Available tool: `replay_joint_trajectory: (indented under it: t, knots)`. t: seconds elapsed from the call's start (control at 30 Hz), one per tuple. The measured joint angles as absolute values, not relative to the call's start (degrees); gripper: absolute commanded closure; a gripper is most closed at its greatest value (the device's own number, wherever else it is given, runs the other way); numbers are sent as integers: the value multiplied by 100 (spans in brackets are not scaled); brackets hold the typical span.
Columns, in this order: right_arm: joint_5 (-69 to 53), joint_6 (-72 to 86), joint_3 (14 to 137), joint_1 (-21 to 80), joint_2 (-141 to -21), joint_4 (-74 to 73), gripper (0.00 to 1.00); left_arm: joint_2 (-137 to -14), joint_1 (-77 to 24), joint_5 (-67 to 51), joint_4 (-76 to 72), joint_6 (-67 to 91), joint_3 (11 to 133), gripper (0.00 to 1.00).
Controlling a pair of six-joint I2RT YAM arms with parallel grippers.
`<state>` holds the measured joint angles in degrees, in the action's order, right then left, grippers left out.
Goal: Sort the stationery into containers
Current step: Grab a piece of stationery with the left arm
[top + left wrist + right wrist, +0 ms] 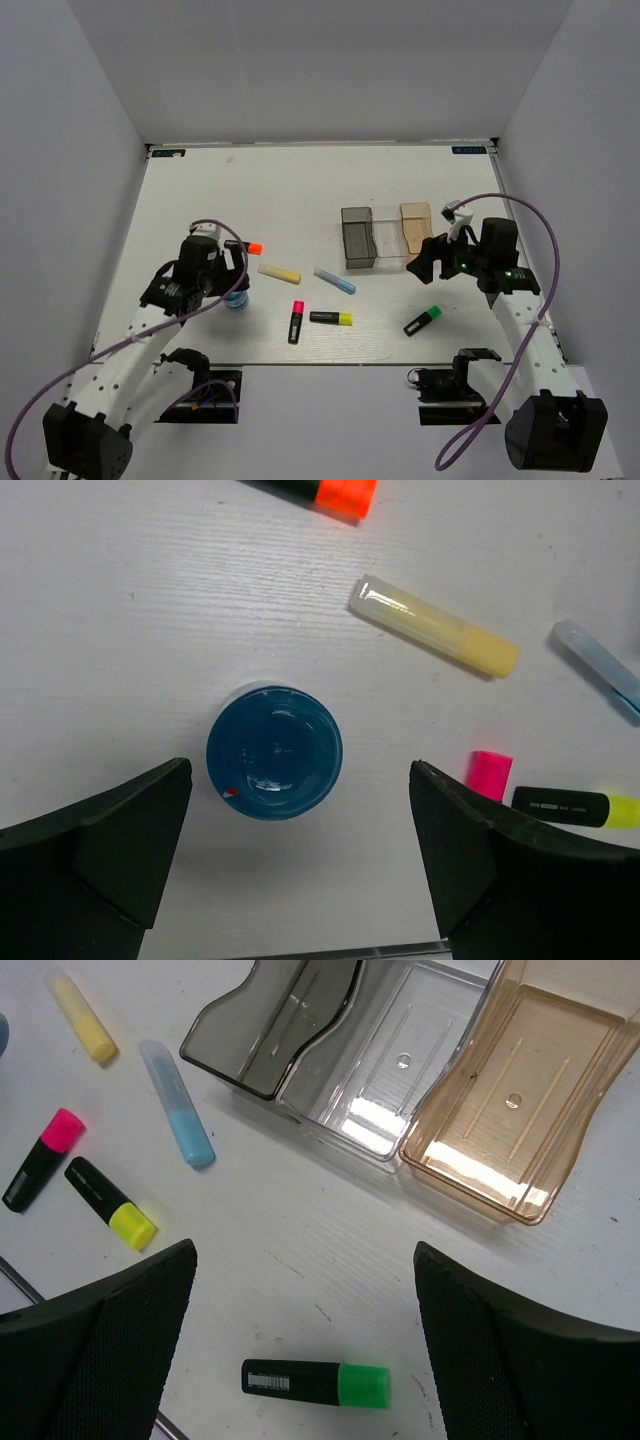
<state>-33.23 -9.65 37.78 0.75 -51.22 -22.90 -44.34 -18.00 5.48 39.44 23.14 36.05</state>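
**A:** Left gripper [300, 780]?
**B:** Jaws wide apart, gripping nothing. It hangs above the blue roll [275, 752], which stands on end on the table [200, 200], well left of the clear bin [387, 240] and nearer the arm bases.

**A:** Right gripper [303, 1260]?
**B:** Jaws spread too, nothing held. It sits just right of the clear bin's row. The green highlighter [315, 1383] lies nearer the bases than the clear bin.

**A:** The bins?
**B:** The dark grey bin [357, 238] joins the clear bin's left side and the tan bin [416, 230] its right.

**A:** Other stationery?
**B:** All on the table, left of the clear bin: light blue stick [334, 281], pale yellow stick [279, 273], yellow highlighter [331, 318], pink highlighter [296, 320]. The orange highlighter [252, 247] lies farthest left.
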Motion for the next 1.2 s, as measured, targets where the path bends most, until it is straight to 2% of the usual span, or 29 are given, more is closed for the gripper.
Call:
replay_joint_trajectory:
  t: [0.27,0.57,0.67,0.73,0.8,0.83,0.9,0.93,0.97,1.07,1.1,1.13,1.17,1.2]
  knots:
    - [-3323,-963,3870,75,-5103,-2405,10,-5774,-2744,1520,4491,2729,4180,0]
    - [-3341,-961,3900,75,-5035,-2440,10,-6333,-2786,2056,4619,2950,4106,0]
    - [-3352,-958,3903,75,-5030,-2449,10,-6495,-2773,2053,4453,2950,3940,4]
    - [-3363,-956,3903,75,-5030,-2460,10,-6626,-2751,2021,4320,2967,3828,15]
    - [-3365,-954,3903,75,-5030,-2477,10,-6709,-2735,1977,4143,2958,3726,32]
    - [-3367,-952,3903,75,-5030,-2486,10,-6716,-2731,1979,4091,2961,3706,49]
    - [-3367,-952,3903,75,-5030,-2515,10,-6689,-2687,1949,3940,2923,3667,72]
    - [-3367,-954,3903,75,-5030,-2528,10,-6676,-2668,1946,3892,2912,3649,93]
    - [-3367,-954,3903,75,-5030,-2536,10,-6657,-2661,1935,3865,2893,3640,100]
    - [-3367,-952,3903,75,-5030,-2554,10,-6595,-2641,1837,3857,2840,3636,100]
    - [-3367,-954,3903,75,-5030,-2558,13,-6560,-2650,1791,3863,2825,3638,100]
    - [-3369,-958,3903,75,-5030,-2558,21,-6517,-2689,1750,3894,2818,3656,100]
    - [-3374,-972,3903,75,-5030,-2558,37,-6482,-2755,1726,3955,2808,3712,100]
    - [-3389,-1002,3903,75,-5030,-2558,72,-6458,-2847,1673,4036,2805,3817,100]
